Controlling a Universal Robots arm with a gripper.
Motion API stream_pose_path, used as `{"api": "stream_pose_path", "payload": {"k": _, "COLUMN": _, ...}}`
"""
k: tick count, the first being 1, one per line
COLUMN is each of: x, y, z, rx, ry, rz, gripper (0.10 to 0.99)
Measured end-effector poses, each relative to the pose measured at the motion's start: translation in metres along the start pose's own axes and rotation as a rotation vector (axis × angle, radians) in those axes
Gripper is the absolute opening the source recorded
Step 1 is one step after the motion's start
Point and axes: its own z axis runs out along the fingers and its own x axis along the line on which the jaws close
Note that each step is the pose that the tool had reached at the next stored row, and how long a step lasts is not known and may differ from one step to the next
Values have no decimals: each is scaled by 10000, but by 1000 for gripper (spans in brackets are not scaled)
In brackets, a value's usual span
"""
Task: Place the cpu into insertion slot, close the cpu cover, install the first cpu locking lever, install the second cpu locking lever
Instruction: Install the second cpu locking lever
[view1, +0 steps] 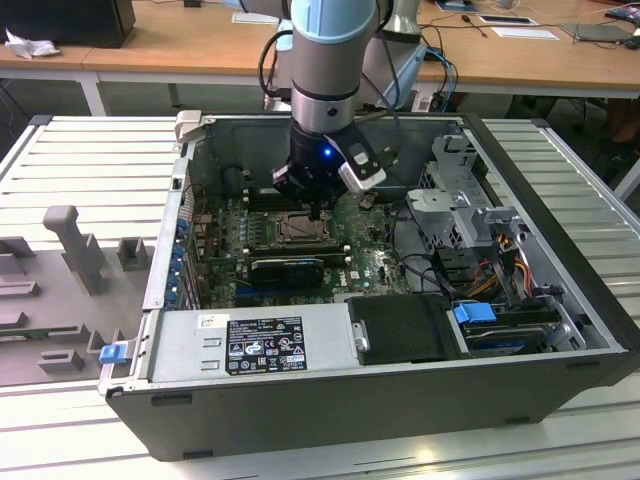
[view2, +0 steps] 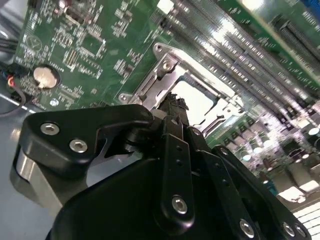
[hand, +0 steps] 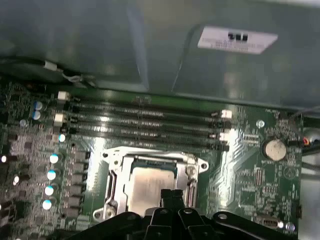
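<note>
The open computer case lies on its side on a ribbed metal tabletop, and the arm reaches straight down into it. Inside, the green circuit board spreads out under the jaws, with the long memory slots running just beyond them and a round coin battery off to one side.

Directly below the jaws sits the insertion slot, and in the first wrist view the cpu already lies flat inside it, its pale metal top showing. The cpu cover appears as a silvery frame around the chip; whether it is fully down I cannot tell from these angles.

The jaws hang right over the near edge of the chip, their two black fingertips drawn close together with nothing visibly between them. They look touching or nearly touching the chip's top or the frame's edge, though the exact contact is hidden.

The work seems to stand at the cover or lever stage. Doing it well probably means pressing straight down and evenly, keeping the tips on the metal frame and off the chip's top and the small parts on the board, and watching that the chip stays square in its slot.
</note>
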Motion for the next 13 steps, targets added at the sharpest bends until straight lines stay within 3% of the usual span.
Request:
{"api": "stream_pose_path", "payload": {"k": 2, "x": 5, "y": -50, "z": -8, "rx": 39, "ry": 4, "rz": 3, "gripper": 106}}
{"api": "stream_pose_path", "payload": {"k": 7, "x": 5, "y": -53, "z": -103, "rx": 42, "ry": -13, "rz": 173, "gripper": 106}}
{"api": "stream_pose_path", "payload": {"k": 13, "x": 59, "y": -246, "z": -123, "rx": 43, "ry": -11, "rz": 172, "gripper": 106}}
